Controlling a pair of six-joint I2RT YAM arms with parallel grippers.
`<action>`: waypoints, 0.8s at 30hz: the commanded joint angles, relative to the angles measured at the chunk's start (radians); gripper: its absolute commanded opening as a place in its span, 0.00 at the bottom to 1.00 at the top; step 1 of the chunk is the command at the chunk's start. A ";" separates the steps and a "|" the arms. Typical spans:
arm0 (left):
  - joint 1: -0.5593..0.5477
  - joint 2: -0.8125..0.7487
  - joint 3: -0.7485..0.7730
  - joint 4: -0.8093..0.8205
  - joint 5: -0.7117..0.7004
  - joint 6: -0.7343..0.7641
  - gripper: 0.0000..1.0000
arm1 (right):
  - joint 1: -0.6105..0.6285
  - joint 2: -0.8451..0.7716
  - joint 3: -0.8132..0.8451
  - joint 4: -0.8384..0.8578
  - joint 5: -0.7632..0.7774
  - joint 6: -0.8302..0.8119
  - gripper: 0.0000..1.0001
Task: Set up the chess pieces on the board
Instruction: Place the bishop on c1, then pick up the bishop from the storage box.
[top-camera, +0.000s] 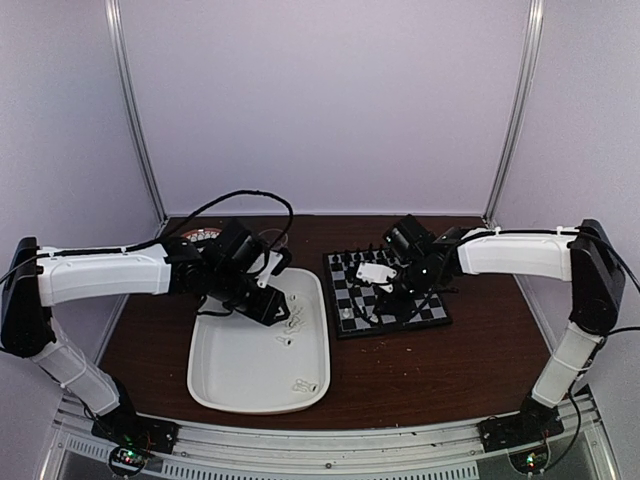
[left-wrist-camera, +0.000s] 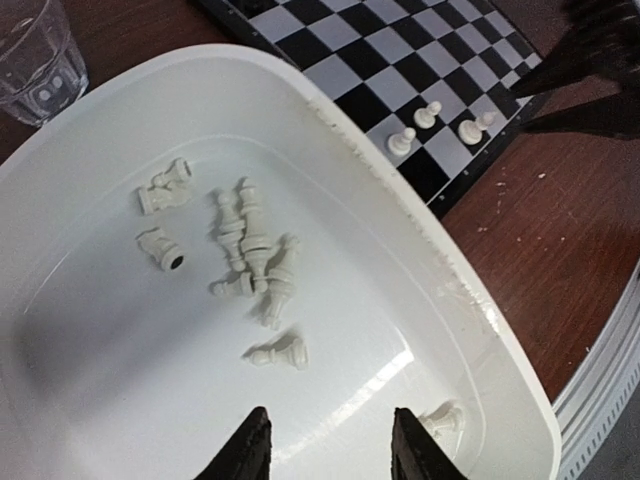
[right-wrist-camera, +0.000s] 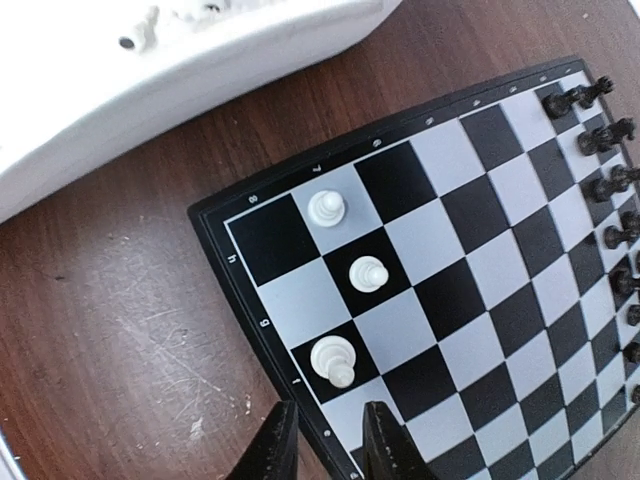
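Right pincer (right-wrist-camera: 328, 418) of mine hangs low over the corner of the small square chessboard with black and pale checks (right-wrist-camera: 470, 215), fingers parted a little and nothing between them. The nearest of three tiny white plastic chessmen (right-wrist-camera: 335, 360) stands at 12 o'clock just beyond my tips, and the second is diagonal to it, with the third on the square right next to the second. Tiny black chessmen (right-wrist-camera: 600, 180) line the board's edge at 3 o'clock. I judge the step in hand to be leaving that nearest man standing, so I would draw straight up off the board before swinging anywhere. Both fingers must keep off its head, for so light a piece should topple at a brush. My left pincer (left-wrist-camera: 330, 425) hovers over the large white oblong plastic tray (left-wrist-camera: 120, 390), likewise parted and empty, with the loose white men (left-wrist-camera: 250, 245) lying on their sides at 12 o'clock. One lone white man (left-wrist-camera: 277, 353) lies apart from the heap, nearest my tips, and I would take it across the waist.
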 joint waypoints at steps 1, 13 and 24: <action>0.014 0.041 0.096 -0.184 -0.130 -0.046 0.41 | -0.033 -0.121 0.097 -0.132 -0.058 0.025 0.26; 0.015 0.203 0.249 -0.426 -0.102 -0.258 0.37 | -0.182 -0.189 0.034 -0.094 -0.162 0.063 0.26; 0.017 0.350 0.260 -0.301 0.029 -0.418 0.39 | -0.183 -0.189 0.002 -0.067 -0.162 0.046 0.26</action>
